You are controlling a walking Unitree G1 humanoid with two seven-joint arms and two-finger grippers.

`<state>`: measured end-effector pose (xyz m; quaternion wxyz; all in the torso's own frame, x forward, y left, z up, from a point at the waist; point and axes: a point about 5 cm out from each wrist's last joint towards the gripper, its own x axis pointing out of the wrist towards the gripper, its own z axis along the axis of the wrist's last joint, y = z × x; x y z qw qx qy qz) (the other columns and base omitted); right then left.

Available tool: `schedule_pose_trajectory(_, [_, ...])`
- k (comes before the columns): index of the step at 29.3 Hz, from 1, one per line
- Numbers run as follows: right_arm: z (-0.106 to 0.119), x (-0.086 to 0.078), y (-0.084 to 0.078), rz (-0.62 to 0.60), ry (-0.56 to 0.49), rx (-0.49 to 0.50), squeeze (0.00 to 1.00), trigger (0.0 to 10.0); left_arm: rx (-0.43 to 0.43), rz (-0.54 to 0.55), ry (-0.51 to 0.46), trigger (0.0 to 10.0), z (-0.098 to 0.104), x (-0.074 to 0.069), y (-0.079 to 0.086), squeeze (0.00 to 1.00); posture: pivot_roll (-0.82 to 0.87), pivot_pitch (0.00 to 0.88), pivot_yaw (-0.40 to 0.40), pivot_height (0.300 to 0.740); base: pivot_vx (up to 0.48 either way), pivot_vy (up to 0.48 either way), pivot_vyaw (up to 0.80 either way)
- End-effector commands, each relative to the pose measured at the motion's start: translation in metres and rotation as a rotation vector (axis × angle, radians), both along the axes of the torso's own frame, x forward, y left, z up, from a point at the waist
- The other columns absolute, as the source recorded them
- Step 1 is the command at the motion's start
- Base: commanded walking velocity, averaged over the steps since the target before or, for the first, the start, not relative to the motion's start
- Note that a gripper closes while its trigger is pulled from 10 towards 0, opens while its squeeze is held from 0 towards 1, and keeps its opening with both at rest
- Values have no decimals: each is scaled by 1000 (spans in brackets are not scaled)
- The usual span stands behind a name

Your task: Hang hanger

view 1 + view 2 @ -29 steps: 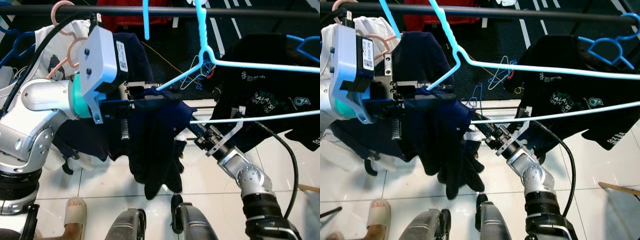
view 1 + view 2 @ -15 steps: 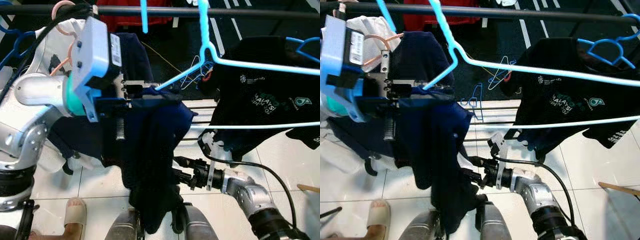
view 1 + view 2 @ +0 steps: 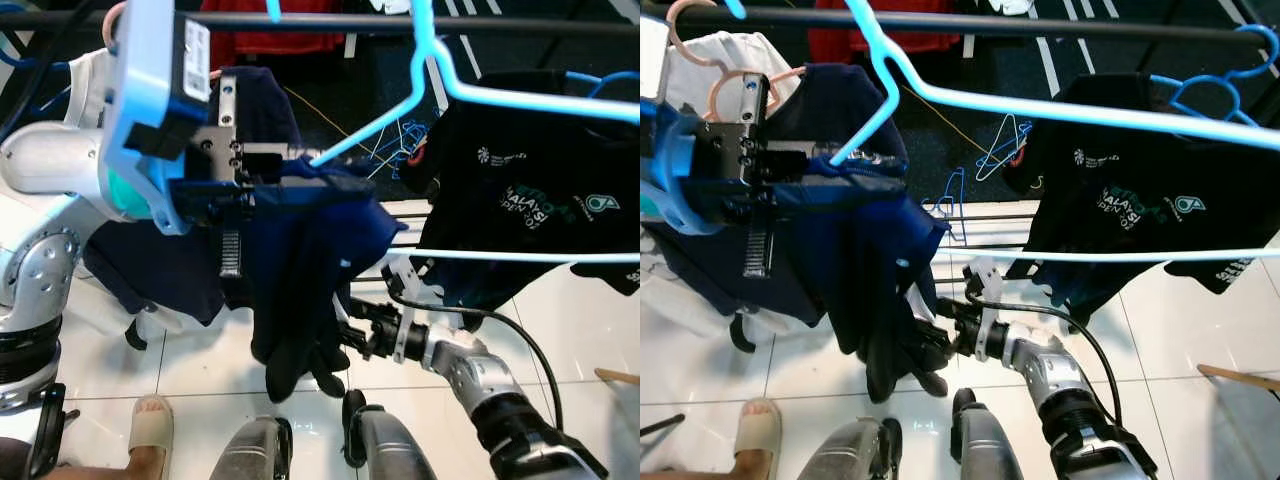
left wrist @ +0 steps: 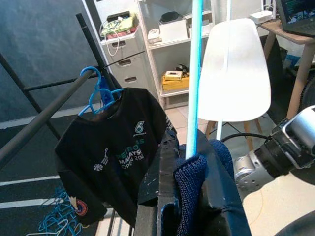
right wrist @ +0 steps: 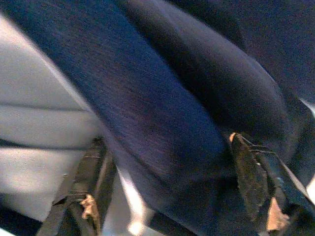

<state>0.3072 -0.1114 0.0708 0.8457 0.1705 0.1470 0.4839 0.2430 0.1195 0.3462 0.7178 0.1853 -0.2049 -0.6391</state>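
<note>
My left gripper is raised in front of me, shut on the end of a light blue hanger where a navy garment is draped over it. The hanger's hook reaches up to the black rail. In the left wrist view the blue rod rises from the cloth pinched between the fingers. My right gripper is low, pushed into the hanging lower part of the navy garment. Its fingers stand wide apart, open, with navy cloth lying between them.
A black printed T-shirt hangs on a blue hanger at the right of the rail. Pink hangers and a white garment hang at the left. A person's sandalled foot is on the white tiles at lower left. Drying-rack bars run behind the garment.
My right gripper left the hanger's lower bar, dropped, then came up into the navy garment's lower part. My left gripper lifted the hanger closer to the rail.
</note>
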Motion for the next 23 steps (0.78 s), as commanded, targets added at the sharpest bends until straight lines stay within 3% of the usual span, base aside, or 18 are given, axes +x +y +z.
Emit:
schedule_pose_trajectory(1, [-5, -2, -2, -22, 23, 22, 0, 0, 4, -14, -34, 10000, 6, -7, 0, 0, 14, 156, 86, 740, 0, 0, 0])
schedule_pose_trajectory(6, [-7, 0, -7, -51, 26, 6, 0, 0, 3, -6, -32, 9961, 6, -7, 0, 0, 17, 160, 80, 740, 0, 0, 0])
schedule_pose_trajectory(15, [-12, 5, -31, -242, 13, -34, 0, 0, 11, 35, -16, 10000, 0, -1, 1, 0, 6, 168, 80, 740, 0, 0, 0])
schedule_pose_trajectory(18, [-11, 8, -48, -381, -11, -44, 0, 0, 17, 49, -8, 10000, -2, 2, 2, 0, 2, 171, 83, 740, 0, 0, 0])
schedule_pose_trajectory(23, [-2, 10, -59, -446, -52, -14, 0, 0, 42, 85, -5, 10000, -6, 7, 3, 0, 1, 173, 83, 740, 0, 0, 0])
